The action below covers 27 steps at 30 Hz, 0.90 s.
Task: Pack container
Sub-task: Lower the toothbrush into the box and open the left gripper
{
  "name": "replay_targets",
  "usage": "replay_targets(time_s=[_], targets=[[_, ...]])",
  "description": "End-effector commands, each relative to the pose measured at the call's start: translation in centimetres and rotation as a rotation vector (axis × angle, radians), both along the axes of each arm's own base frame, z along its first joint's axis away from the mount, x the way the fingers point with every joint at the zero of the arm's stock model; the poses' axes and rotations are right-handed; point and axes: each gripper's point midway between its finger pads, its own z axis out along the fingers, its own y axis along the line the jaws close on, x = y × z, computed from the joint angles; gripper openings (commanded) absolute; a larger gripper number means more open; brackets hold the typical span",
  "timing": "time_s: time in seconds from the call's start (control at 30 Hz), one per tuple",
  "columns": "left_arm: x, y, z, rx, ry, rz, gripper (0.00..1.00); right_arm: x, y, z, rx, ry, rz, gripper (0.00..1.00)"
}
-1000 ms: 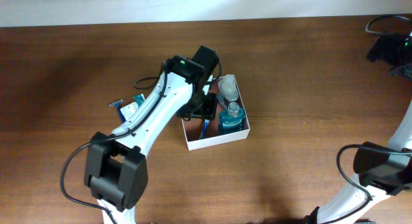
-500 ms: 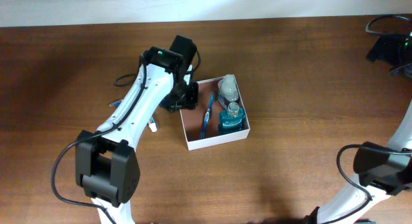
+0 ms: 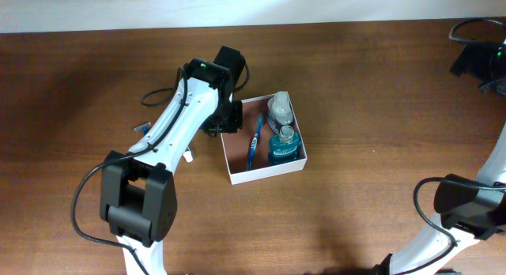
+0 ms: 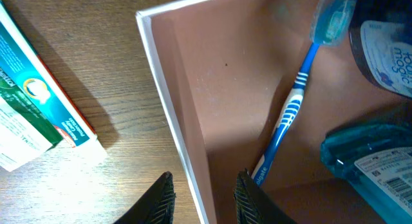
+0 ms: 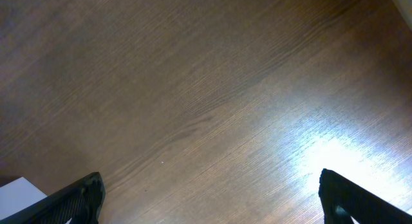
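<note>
Two end effectors reporting | left end effector (image 4: 205, 185) hovering part-spread, pinching nothing, fingers straddling one wall of the container (image 4: 219, 102) | toothpaste box (image 4: 38, 102) lying leftward on tabletop, long axis running diagonally | right end effector (image 5: 206, 198) spreading wide, well apart; left arm judged nearer.

From above, the left arm (image 3: 190, 109) hides most of the small things (image 3: 142, 127) lying on the worktop (image 3: 356, 69) beside it; what they are I can't tell. Up close, the green-and-white box (image 4: 32, 102) runs off the left edge, the blue bottle (image 4: 370, 166) off the right, and the toothbrush head (image 4: 331, 18) is blurred.
</note>
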Motion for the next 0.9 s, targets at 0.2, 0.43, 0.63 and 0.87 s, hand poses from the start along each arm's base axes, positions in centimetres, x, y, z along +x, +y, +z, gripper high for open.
replay_targets(time_s=[0.2,0.43,0.63,0.87], targets=[[0.8,1.0,-0.2,0.036,-0.027,0.036,0.32,-0.2,-0.1,1.0,-0.010,-0.032,-0.010,0.99],[1.3,0.8,-0.6,0.031,-0.037,0.036,0.32,-0.2,-0.1,1.0,-0.010,-0.032,-0.010,0.99],[1.1,0.8,-1.3,0.040,-0.016,0.035,0.32,-0.2,-0.1,1.0,-0.010,-0.031,-0.010,0.99],[1.1,0.8,-1.5,0.042,-0.013,0.035,0.11,-0.2,-0.1,1.0,-0.010,-0.031,-0.010,0.99]])
